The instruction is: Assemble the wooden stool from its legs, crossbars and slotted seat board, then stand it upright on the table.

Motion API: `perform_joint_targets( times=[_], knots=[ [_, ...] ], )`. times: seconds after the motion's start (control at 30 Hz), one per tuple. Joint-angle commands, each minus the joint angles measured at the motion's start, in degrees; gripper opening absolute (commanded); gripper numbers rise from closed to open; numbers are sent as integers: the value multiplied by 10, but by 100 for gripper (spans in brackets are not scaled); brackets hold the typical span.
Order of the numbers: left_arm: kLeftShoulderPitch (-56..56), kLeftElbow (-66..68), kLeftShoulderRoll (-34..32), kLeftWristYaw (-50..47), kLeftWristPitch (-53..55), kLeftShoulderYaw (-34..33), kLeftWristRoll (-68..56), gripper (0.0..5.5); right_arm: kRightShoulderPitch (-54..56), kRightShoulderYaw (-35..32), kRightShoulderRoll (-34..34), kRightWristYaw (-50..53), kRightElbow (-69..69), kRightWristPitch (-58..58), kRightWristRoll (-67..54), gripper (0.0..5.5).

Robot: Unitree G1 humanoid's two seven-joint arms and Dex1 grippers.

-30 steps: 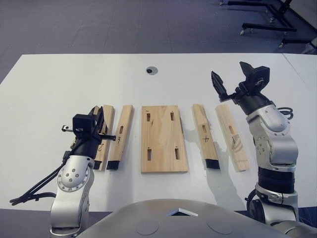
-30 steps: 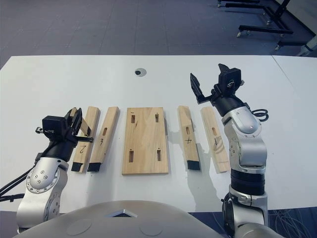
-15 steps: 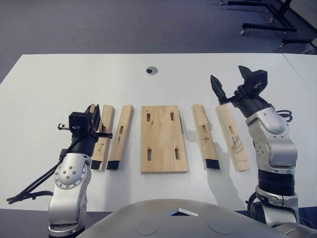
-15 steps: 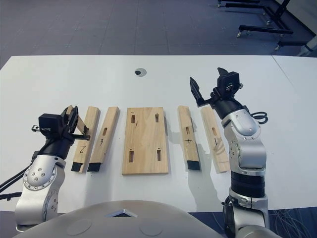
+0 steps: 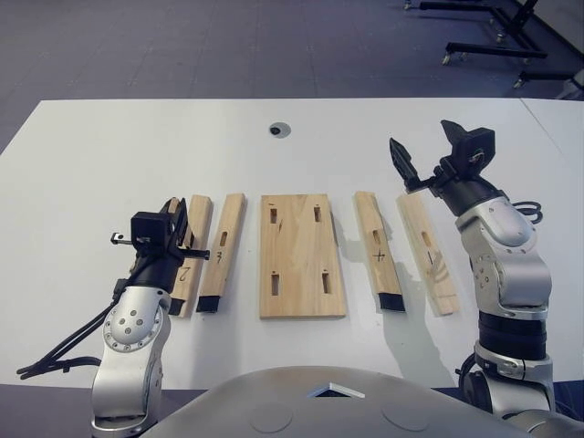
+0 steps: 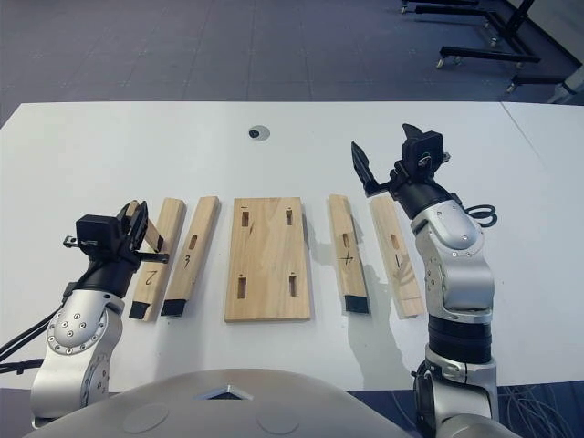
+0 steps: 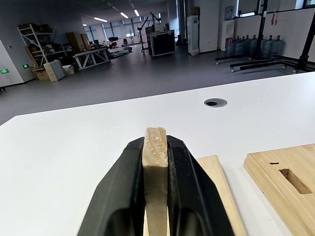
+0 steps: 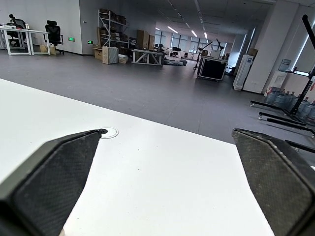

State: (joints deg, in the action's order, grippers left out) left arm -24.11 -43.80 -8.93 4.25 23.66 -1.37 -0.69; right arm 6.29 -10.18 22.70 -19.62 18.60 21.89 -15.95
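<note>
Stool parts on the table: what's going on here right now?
Assembly has started. The left gripper is shut on a thin wooden piece at the left end of the row; whether it is clear of the table I cannot tell. The right gripper is open, holding nothing, raised near the far end of the rightmost leg. The seat board lies flat in the middle, with two legs flat on each side of it, nothing slotted into the board.

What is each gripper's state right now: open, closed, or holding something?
Left gripper: closed on a wooden piece.
Right gripper: open, holding nothing.
</note>
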Motion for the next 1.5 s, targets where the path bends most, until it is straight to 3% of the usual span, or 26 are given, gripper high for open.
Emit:
perform_joint_targets(
  times=[0.03, 0.53, 0.63, 1.0, 1.5],
  knots=[
    [5, 15, 7, -1, 11, -7, -7, 37, -1, -1, 2, -1, 2, 1, 1, 490],
    [0, 13, 34, -2, 37, -2, -31, 37, 7, 3, 10, -2, -2, 6, 6, 490],
    [7, -6, 35, -5, 55, 0, -31, 104, 5, 4, 7, -1, 2, 7, 5, 490],
    [43, -27, 25, -7, 32, -14, -24, 246, -4, 8, -2, 8, 6, 2, 8, 490],
    [264, 18, -13, 7, 88, -40, -59, 246, 5, 26, -36, 21, -14, -22, 19, 490]
  ],
)
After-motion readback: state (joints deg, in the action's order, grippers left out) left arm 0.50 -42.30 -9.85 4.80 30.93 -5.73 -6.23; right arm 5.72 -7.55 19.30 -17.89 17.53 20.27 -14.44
